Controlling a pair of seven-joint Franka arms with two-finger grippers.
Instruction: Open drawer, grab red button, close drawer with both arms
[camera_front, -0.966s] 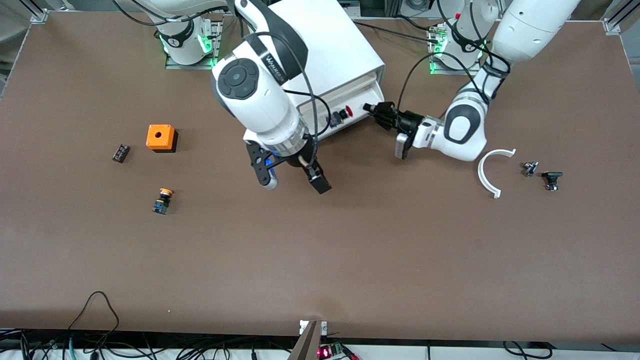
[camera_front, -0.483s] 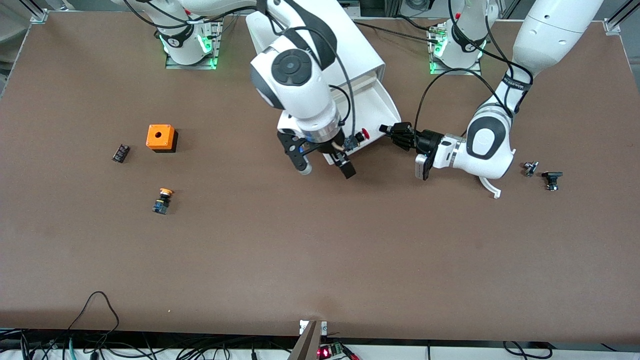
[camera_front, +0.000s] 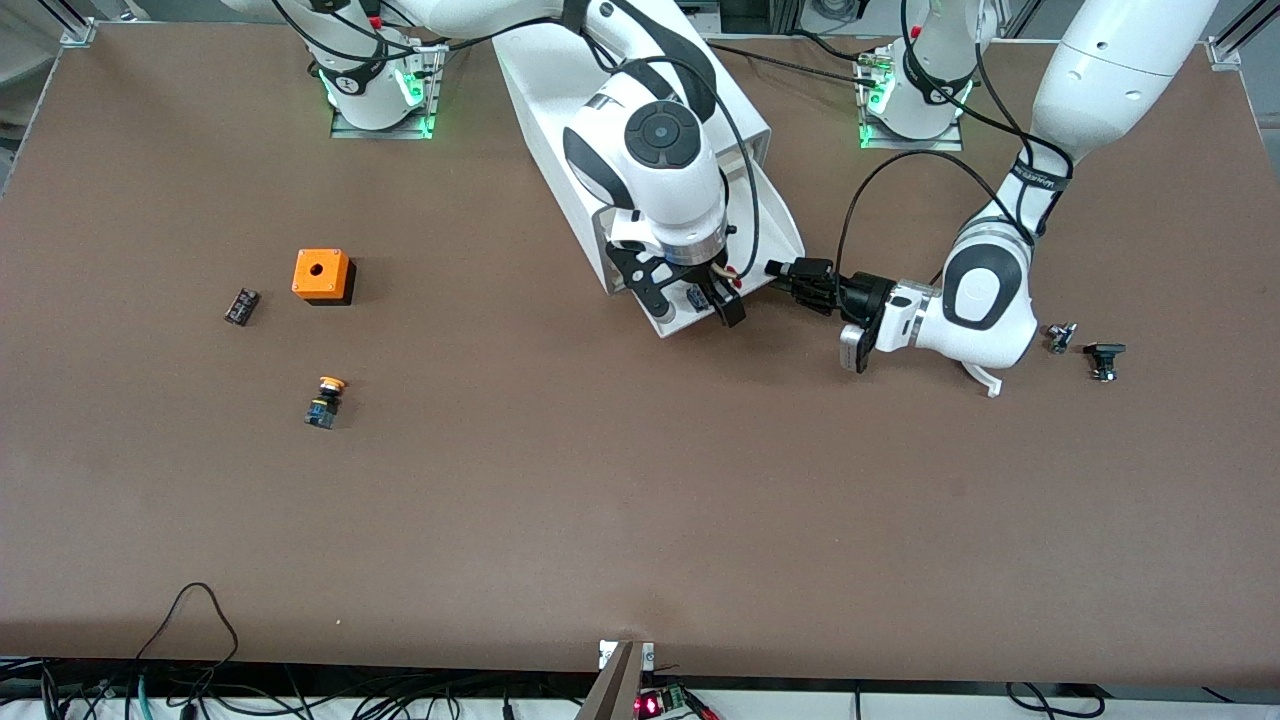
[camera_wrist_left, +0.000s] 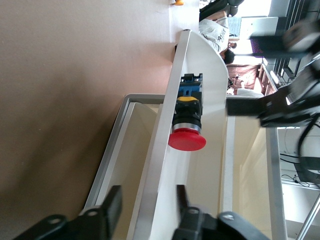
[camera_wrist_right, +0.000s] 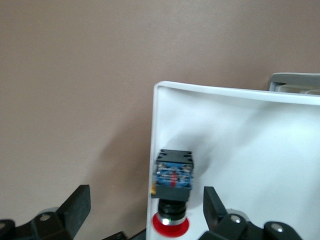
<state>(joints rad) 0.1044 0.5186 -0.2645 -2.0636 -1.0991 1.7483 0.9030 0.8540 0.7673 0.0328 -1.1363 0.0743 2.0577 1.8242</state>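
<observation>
A: Where is the small red-capped push button with the black and blue body (camera_wrist_left: 187, 121)?

B: It lies on its side in the shallow white pull-out drawer (camera_front: 765, 225), which stands drawn out of the big white box cabinet (camera_front: 600, 90). The button is near the drawer's outer end.

A: And the right arm's black gripper (camera_front: 688, 298)?

B: It hangs just above that outer end of the drawer, directly over the button. Its jaws are apart, and the button shows between them in the right wrist view, not touched.

A: The left arm's black gripper (camera_front: 800, 280)?

B: It is at the drawer's edge, on the side toward the left arm's end of the brown surface (camera_front: 640, 500). Its jaws stand on either side of the drawer's thin wall; I cannot tell if they press it.
</observation>
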